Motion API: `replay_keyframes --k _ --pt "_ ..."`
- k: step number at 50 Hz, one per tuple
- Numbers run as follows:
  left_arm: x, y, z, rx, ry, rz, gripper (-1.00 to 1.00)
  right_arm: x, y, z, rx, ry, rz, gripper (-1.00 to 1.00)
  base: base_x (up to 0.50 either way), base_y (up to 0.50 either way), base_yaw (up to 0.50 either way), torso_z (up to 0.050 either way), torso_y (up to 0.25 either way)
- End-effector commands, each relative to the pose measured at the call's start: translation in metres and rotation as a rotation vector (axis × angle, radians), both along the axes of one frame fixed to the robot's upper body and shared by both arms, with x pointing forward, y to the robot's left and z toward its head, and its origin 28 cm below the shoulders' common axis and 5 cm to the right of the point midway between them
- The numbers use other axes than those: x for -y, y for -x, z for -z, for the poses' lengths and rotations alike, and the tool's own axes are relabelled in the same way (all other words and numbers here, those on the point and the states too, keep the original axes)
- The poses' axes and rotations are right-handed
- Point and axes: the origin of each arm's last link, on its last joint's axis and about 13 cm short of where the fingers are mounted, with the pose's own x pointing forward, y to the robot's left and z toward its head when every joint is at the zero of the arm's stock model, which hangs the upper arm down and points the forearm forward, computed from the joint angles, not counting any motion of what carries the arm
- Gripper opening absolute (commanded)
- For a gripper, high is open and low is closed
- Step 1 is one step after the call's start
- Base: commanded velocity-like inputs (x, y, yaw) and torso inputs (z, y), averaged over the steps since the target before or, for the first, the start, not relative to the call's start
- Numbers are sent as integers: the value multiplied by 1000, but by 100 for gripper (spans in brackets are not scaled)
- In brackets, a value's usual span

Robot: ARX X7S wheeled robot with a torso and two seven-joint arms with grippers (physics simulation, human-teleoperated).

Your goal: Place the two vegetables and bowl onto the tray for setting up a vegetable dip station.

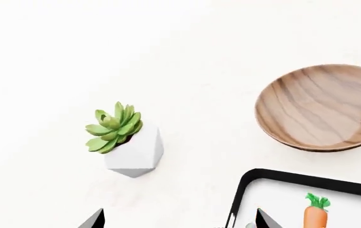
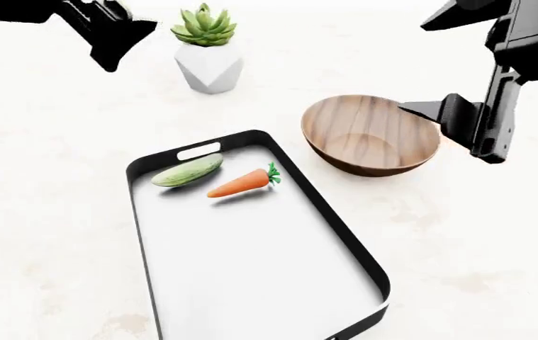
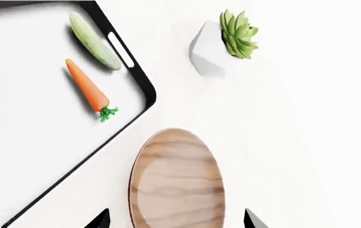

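Observation:
The black-rimmed tray [image 2: 142, 212] holds the light-green cucumber [image 2: 186, 171] and the orange carrot [image 2: 240, 183] side by side near its far handle slot. The wooden bowl [image 2: 371, 134] stands empty on the table, just right of the tray's far corner. My right gripper [image 3: 175, 221] hovers open above the bowl [image 3: 177, 183], one fingertip showing to each side of it and neither touching it. My left gripper [image 1: 180, 221] is open and empty, high over the tray's far corner [image 1: 240, 190], with the carrot [image 1: 315, 213] just in view.
A green succulent in a white faceted pot [image 2: 208, 60] stands beyond the tray's far end, between my two arms. The tabletop is white and faintly mottled. The near two thirds of the tray floor [image 2: 249, 269] are bare.

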Motion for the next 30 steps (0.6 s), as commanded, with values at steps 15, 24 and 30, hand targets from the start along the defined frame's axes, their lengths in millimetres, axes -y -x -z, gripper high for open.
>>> replay_keyframes --k 15,24,30 --pt "-54 97 49 189 91 -190 100 -18 -16 10 -341 239 72 100 0 0 0 0 0" --pt "-41 143 43 150 10 -105 100 -25 -42 18 -319 215 72 100 0 0 0 0 0" --pt "-27 168 42 156 -24 -30 100 -32 -54 27 -329 212 53 100 0 0 0 0 0"
